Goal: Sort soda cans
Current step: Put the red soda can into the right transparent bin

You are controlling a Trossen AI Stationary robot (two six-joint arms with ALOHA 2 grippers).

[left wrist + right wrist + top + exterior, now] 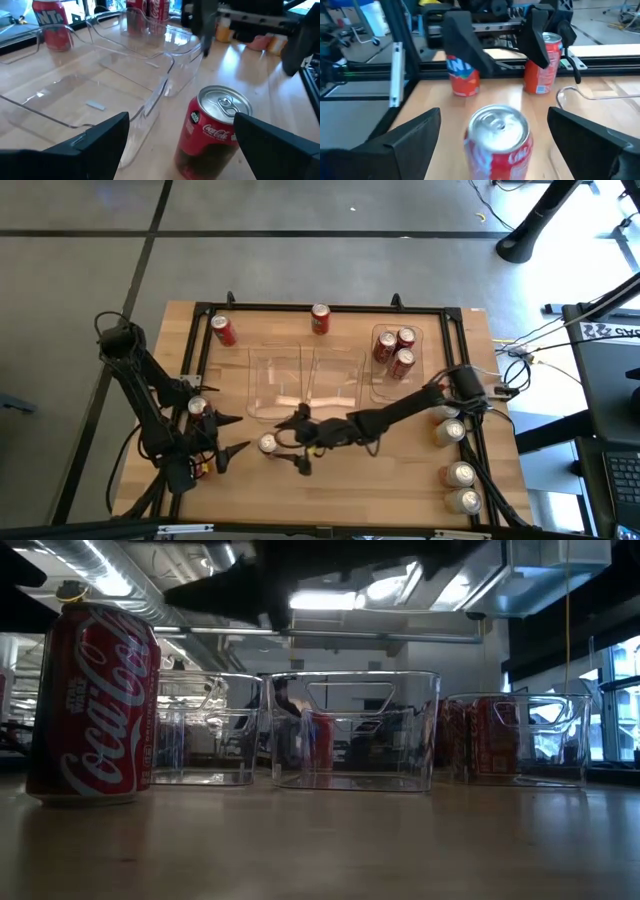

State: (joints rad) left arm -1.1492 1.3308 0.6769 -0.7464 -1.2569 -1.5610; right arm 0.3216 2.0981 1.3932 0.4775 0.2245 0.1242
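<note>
A red soda can (268, 444) with a silver top stands upright on the table's near middle. It shows in the left wrist view (212, 134), the right wrist view (497, 142) and the low view (90, 705). My left gripper (232, 434) (181, 120) is open just left of the can, its fingers pointing at it. My right gripper (301, 440) (495, 114) reaches in from the right, also open, with its fingers just above the can without touching it.
Three clear bins (335, 380) stand in a row behind the can. The right bin (418, 385) holds three red cans (402, 363). More cans stand at the far edge (320, 318) (222, 330), beside the left arm (197, 407), and several pale cans (460, 475) along the right edge.
</note>
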